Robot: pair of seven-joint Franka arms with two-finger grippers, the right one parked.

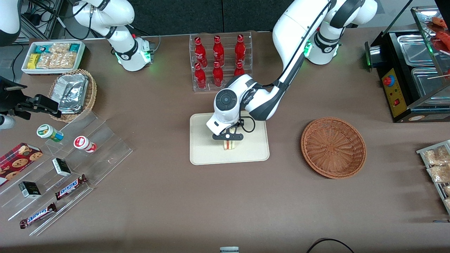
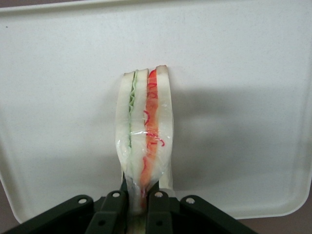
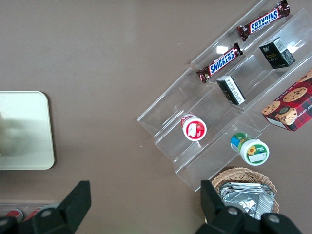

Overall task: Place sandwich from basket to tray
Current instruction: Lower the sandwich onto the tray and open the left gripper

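My left gripper (image 1: 229,140) is over the middle of the cream tray (image 1: 253,154) and is shut on the sandwich (image 1: 230,145). In the left wrist view the sandwich (image 2: 145,136) stands on edge against the tray (image 2: 243,97), its white bread, green and red-orange layers showing through clear wrap, pinched at one end between the black fingers (image 2: 113,207). The reddish-brown wicker basket (image 1: 333,147) lies on the table toward the working arm's end, beside the tray, with nothing in it.
A clear rack of red bottles (image 1: 219,61) stands farther from the front camera than the tray. A clear stepped display with snack bars and cups (image 1: 63,168), a tan basket of foil packets (image 1: 73,93) and a white snack bin (image 1: 52,56) lie toward the parked arm's end. A black food warmer (image 1: 411,77) stands at the working arm's end.
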